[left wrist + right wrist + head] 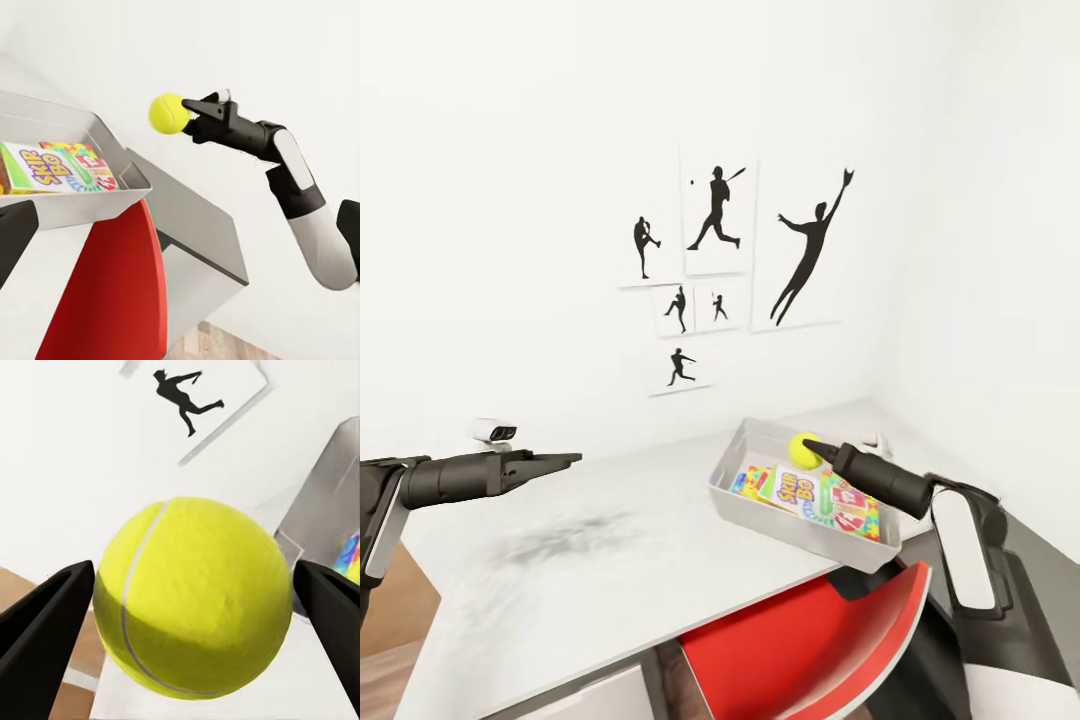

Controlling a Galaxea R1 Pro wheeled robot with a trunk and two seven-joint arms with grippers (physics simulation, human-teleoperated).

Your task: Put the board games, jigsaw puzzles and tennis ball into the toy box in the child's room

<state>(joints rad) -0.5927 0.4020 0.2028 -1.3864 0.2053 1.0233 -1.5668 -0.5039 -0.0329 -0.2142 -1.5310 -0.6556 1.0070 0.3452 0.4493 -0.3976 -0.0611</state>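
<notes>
Several flat toys already lie in the toy box [732, 487] at the bench [600, 570] far-right corner. Our right pincer [807, 445] pinches the tennis ball [801, 450] above it, release remaining; left pincer [568, 460] looks wide open.

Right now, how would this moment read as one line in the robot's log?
phase: placing | right gripper: shut on tennis ball, above toy box | toy box: already holds flat games | left gripper: empty, over table
</notes>
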